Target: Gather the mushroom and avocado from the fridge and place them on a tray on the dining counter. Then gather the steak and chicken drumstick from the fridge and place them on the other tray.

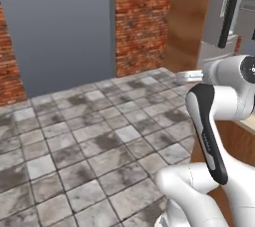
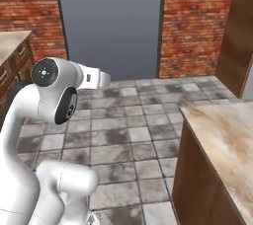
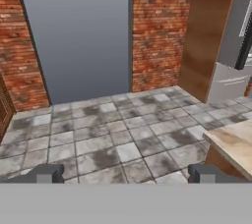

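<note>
My gripper [image 3: 126,174] is open, its two dark fingertips [image 3: 47,173] far apart with nothing between them, and it hangs over the tiled floor. The hand [image 1: 188,76] points toward the back wall. The grey fridge [image 1: 224,12] with a dark vertical handle stands at the far right, doors open, and its drawer front [image 3: 229,83] is below. A beige marble-look counter [image 2: 222,135] with a plain wooden front lies to my right; I cannot tell whether it is the dining counter. The avocado, mushroom, steak, drumstick and both trays are out of view.
A tall wooden panel [image 3: 206,26] flanks the fridge. Brick walls [image 3: 155,26] frame a wide grey panel [image 3: 78,31] straight ahead. A wooden drawer cabinet [image 2: 12,63] with a beige top stands at the left. Grey tiled floor [image 1: 89,141] stretches open in front.
</note>
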Tool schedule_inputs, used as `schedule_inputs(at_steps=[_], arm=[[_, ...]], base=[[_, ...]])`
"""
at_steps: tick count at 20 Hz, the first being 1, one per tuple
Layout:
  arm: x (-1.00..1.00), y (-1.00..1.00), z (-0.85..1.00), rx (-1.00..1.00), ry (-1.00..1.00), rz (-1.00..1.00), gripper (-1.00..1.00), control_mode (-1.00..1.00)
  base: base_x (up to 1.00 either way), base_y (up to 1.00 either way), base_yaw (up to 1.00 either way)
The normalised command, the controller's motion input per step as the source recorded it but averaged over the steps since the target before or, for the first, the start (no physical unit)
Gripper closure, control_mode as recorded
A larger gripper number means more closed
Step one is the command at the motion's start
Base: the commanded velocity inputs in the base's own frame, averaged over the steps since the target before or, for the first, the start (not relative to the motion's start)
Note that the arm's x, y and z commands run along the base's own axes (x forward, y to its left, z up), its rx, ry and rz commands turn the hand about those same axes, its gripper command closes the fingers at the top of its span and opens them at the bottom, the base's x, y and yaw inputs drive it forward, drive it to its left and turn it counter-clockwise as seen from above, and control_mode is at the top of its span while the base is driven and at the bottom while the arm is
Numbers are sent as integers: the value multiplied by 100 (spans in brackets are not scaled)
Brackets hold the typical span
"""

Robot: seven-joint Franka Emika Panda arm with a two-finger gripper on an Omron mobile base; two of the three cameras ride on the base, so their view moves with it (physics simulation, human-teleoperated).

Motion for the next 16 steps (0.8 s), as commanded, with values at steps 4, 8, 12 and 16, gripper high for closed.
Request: schedule_inputs(at_steps=[4,8,12,16], arm=[[0,0,0,0,0,0,-100,100],[0,0,0,0,0,0,-100,100],[0,0,0,0,0,0,-100,100],[0,0,0,0,0,0,-100,100]], base=[[83,15,-29],[82,16,-30],[81,5,-30],[78,18,-30]])
